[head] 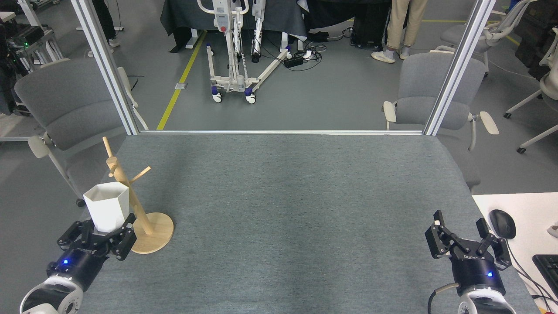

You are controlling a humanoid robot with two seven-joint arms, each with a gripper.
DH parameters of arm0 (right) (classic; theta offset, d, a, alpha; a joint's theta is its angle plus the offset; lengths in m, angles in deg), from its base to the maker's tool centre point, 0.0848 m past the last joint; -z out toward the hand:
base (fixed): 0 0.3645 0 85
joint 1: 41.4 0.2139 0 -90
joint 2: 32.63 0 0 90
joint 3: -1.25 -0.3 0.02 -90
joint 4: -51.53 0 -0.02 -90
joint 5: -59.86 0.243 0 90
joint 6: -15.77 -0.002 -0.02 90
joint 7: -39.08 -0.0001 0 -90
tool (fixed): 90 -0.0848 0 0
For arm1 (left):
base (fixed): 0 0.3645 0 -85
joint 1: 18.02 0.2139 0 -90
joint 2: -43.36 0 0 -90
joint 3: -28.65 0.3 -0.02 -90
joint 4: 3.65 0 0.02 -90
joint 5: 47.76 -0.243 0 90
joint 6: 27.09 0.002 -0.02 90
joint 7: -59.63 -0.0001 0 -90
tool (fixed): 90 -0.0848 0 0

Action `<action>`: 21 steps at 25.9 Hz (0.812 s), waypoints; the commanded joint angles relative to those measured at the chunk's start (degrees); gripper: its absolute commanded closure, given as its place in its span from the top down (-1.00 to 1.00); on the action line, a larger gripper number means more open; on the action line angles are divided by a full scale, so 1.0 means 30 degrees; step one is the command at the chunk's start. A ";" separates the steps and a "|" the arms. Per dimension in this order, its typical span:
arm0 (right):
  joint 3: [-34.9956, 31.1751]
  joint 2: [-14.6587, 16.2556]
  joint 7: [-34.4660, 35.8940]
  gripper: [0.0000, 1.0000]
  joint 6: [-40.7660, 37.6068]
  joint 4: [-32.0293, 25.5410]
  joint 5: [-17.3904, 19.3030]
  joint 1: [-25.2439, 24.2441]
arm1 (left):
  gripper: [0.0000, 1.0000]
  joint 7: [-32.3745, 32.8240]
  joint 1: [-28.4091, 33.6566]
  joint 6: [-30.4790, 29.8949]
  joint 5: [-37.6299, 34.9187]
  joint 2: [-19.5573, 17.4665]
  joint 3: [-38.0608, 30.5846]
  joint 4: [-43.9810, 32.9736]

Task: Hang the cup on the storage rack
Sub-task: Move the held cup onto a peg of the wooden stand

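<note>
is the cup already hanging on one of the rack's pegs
No, the cup sits upright in the left claw beside the storage rack, its rim up, on no peg.

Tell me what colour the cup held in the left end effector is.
Plain matte white, no pattern; the cup shows best in the head view.

The cup sits upright between the jaws of the left gripper at the near left corner of the surface. The storage rack stands on the surface just right of those jaws, its post leaning close behind the cup and its base partly behind the right jaw. The right gripper hovers over the near right corner, well apart from the cup. Right of its jaws, on a side desk, lie a mouse and a keyboard.
</note>
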 commanded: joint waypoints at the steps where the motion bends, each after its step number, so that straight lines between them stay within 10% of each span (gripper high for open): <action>1: 0.0004 0.0012 0.0006 0.98 0.0009 0.0002 0.0012 -0.0028 | 0.73 -0.0013 -0.0127 0.0001 -0.0031 0.0019 0.0127 0.0052; 21: 0.0004 -0.0047 0.0006 0.98 -0.0577 0.0061 -0.0017 -0.0028 | 0.95 -0.0042 -0.0684 0.0206 -0.0001 0.0019 0.0244 0.2952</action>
